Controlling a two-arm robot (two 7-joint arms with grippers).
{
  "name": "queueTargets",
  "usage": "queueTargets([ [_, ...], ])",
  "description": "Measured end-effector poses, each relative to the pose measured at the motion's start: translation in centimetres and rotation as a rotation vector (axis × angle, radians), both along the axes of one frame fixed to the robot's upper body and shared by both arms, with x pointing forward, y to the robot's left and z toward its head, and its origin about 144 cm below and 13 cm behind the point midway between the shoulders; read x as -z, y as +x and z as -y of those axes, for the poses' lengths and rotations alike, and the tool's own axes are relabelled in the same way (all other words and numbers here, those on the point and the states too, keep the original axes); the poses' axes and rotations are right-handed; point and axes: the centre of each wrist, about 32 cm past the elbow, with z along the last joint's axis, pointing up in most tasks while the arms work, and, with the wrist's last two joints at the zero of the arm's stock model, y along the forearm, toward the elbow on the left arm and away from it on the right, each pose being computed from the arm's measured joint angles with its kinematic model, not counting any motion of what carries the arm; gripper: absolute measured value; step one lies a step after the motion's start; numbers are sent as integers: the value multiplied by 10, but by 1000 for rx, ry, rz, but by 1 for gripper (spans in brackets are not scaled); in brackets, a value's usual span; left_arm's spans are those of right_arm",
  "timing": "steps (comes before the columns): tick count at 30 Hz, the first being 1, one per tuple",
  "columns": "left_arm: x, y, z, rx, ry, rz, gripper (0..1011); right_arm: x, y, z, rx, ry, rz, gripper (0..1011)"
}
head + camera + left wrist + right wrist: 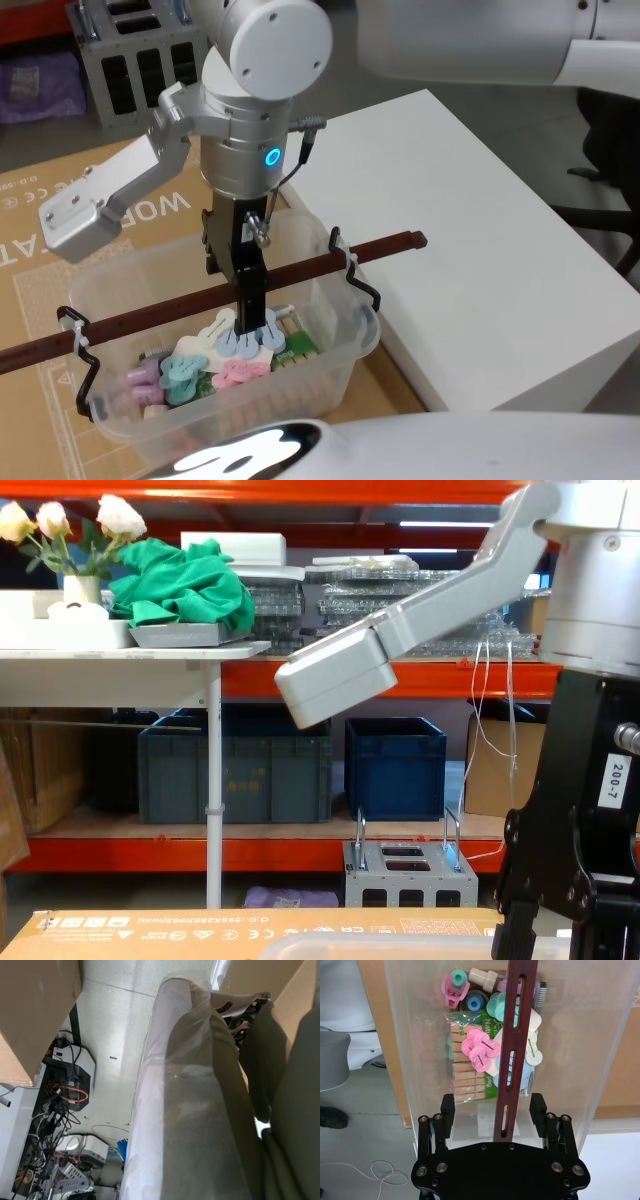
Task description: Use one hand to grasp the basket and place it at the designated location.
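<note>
The basket (335, 375) is a translucent whitish tub standing on brown cardboard, with pink, teal and white clips (215, 362) inside. A dark red handle bar (330, 262) spans it on black wire fittings. My right gripper (248, 300) reaches straight down at the middle of the bar. In the right wrist view the gripper (492, 1109) is open, its two black fingers (538, 1108) straddling the handle (517, 1035) without touching it, above the basket (580, 1060). The chest view shows this gripper (560, 910) large at the right, over the basket's rim (400, 948). My left arm hangs parked low beside the body.
A white table (450, 220) stands right beside the basket. The cardboard sheet (120, 215) spreads to the left and behind. A grey metal rack (140, 60) sits farther back, before shelving with dark blue crates (240, 770). The left wrist view shows floor and cables (60, 1100).
</note>
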Motion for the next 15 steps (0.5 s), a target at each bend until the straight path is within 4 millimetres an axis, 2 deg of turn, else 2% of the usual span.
queueTargets([
  [4, 0, 0, 0, 0, 0, 0, 0, -1, 2, 3, 7, 5, 2, 960],
  [5, 0, 0, 0, 0, 0, 0, 0, -2, 4, 5, 13, 7, 3, 1001],
  [15, 0, 0, 0, 0, 0, 0, 0, -23, 16, 28, 60, 62, -17, 1000],
])
